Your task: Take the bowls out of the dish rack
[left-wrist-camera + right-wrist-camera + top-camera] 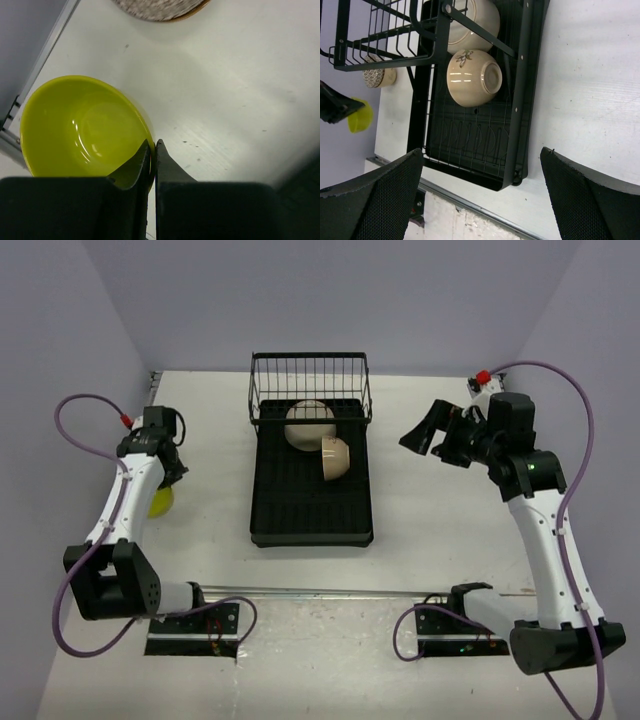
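Left claw (152, 145) pinching yellow bowl (80, 130) rim, above table. Patterned bowl (160, 7) ahead of it, also out. Right claw (430, 438) spread. Cream bowl (472, 77) and larger cream bowl (470, 20) in rack (300, 510) to its left, not yet unloaded.

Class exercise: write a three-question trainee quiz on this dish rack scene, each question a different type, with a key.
1. How many bowls lie in the black plastic dish rack?
2. True or false: the right gripper is open, holding nothing.
3. The left gripper is shut on which? A lime-yellow round bowl; B net-patterned bowl; C cream bowl.
Key: 1 two, one larger cream bowl, one smaller cream bowl; 2 true; 3 A.
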